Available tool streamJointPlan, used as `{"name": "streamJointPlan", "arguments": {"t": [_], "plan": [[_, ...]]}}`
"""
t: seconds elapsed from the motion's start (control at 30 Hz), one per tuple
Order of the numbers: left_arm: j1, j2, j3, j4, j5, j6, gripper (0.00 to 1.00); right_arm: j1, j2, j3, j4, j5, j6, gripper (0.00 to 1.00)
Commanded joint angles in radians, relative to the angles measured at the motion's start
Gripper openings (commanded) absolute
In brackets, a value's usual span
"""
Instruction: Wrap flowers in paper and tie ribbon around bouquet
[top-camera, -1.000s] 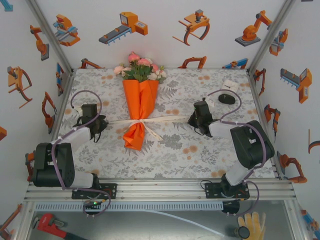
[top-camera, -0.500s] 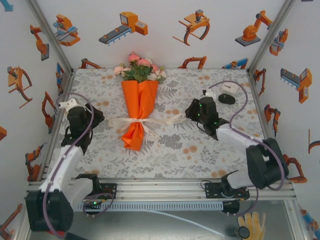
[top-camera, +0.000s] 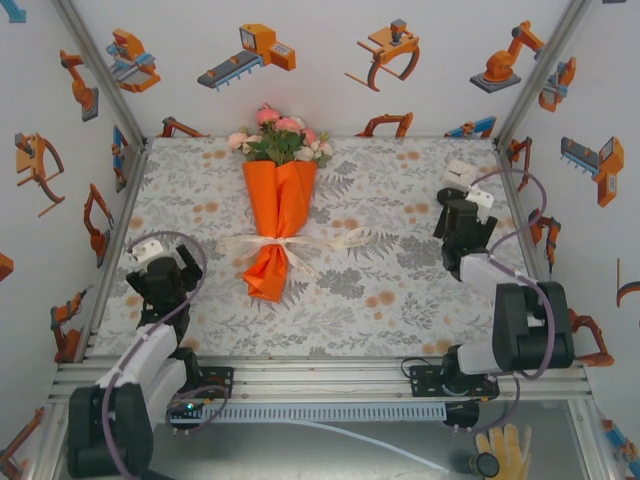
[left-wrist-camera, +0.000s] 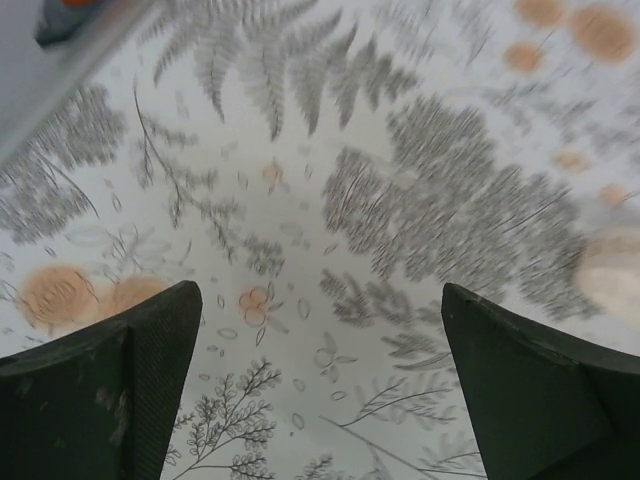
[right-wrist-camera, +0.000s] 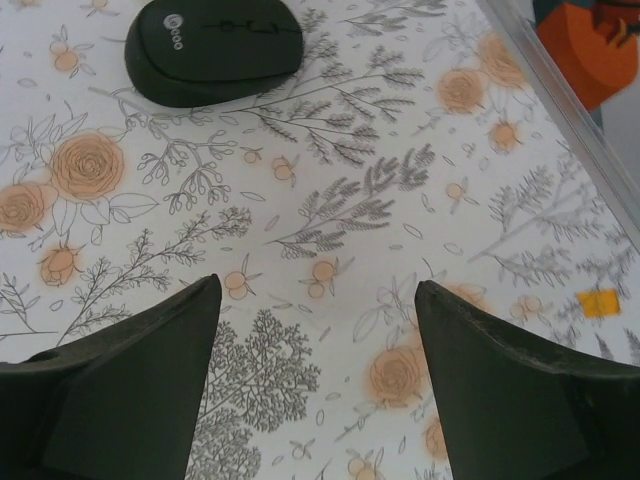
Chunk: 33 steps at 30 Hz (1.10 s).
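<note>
The bouquet lies at mid-table: an orange paper (top-camera: 280, 205) cone with the pink and cream flowers (top-camera: 280, 135) at its far, wide end. The cream ribbon (top-camera: 290, 244) is tied round its waist, ends trailing left and right on the cloth. My left gripper (top-camera: 162, 283) hovers near the front left, well clear of the bouquet. Its jaws stand open over bare floral cloth (left-wrist-camera: 320, 300). Over at the far right, my right gripper (top-camera: 463, 228) is also open with nothing between its fingers (right-wrist-camera: 317, 290).
A black computer mouse (right-wrist-camera: 215, 45) lies just beyond the right gripper, with a small white object (top-camera: 458, 170) behind it. The metal frame rail (right-wrist-camera: 570, 100) and side wall run close on the right. Below the front edge lie a red wrench (top-camera: 100, 445) and a glove (top-camera: 505, 445).
Both grippers have opened and drawn away from the bouquet, the left toward the near left, the right toward the far right. The taut ribbon ends have gone slack on the cloth.
</note>
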Motion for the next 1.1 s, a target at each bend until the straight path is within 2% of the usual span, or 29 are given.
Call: {"name": "streamJointPlan", "arguments": {"t": [0.0,0.1,0.2,0.27,0.3,0.33,0.4,0.43,0.47,0.5,0.53,0.6,0.63,0.7,0.77,0.83,1.07], "plan": [[0.057,0.193,0.034,0.380,0.152,0.020,0.97,-0.007,0.038,0.040,0.201,-0.056,-0.180,0.74],[0.068,0.370,0.097,0.501,0.255,0.052,0.97,-0.006,-0.018,0.033,0.056,-0.042,-0.160,0.77],[0.077,0.519,0.124,0.637,0.286,0.066,0.97,-0.014,-0.009,-0.123,0.264,-0.084,-0.141,0.79],[0.074,0.461,0.130,0.534,0.325,0.081,0.97,-0.019,0.081,-0.175,0.442,-0.130,-0.164,0.83],[0.076,0.476,0.118,0.588,0.334,0.081,0.97,-0.025,0.067,-0.166,0.393,-0.147,-0.146,0.85],[0.083,0.509,0.107,0.649,0.376,0.090,0.97,-0.047,0.069,-0.181,0.432,-0.199,-0.142,0.89],[0.066,0.562,0.106,0.688,0.435,0.135,0.97,-0.064,0.128,-0.241,0.603,-0.296,-0.165,0.94],[0.053,0.652,0.122,0.791,0.420,0.139,0.97,-0.062,0.111,-0.238,0.552,-0.296,-0.163,0.99],[0.058,0.689,0.142,0.800,0.448,0.142,0.97,-0.062,0.113,-0.224,0.530,-0.293,-0.158,0.99],[0.050,0.629,0.187,0.594,0.443,0.153,0.97,-0.064,0.120,-0.235,0.568,-0.295,-0.161,0.99],[0.015,0.585,0.253,0.423,0.367,0.167,0.97,-0.064,0.112,-0.241,0.559,-0.273,-0.153,0.99],[-0.067,0.651,0.263,0.514,0.231,0.236,0.97,-0.064,0.115,-0.238,0.563,-0.250,-0.142,0.99],[-0.073,0.620,0.279,0.425,0.213,0.228,0.97,-0.064,0.116,-0.238,0.565,-0.249,-0.144,0.99],[-0.066,0.638,0.270,0.482,0.226,0.229,0.97,-0.062,0.117,-0.237,0.564,-0.264,-0.149,0.99],[-0.063,0.620,0.284,0.417,0.229,0.222,0.97,-0.064,0.117,-0.233,0.560,-0.279,-0.154,0.99],[-0.060,0.634,0.275,0.460,0.238,0.224,0.97,-0.064,0.116,-0.234,0.560,-0.281,-0.155,0.99],[-0.060,0.627,0.281,0.436,0.239,0.222,0.97,-0.064,0.117,-0.230,0.550,-0.286,-0.157,0.99]]}}
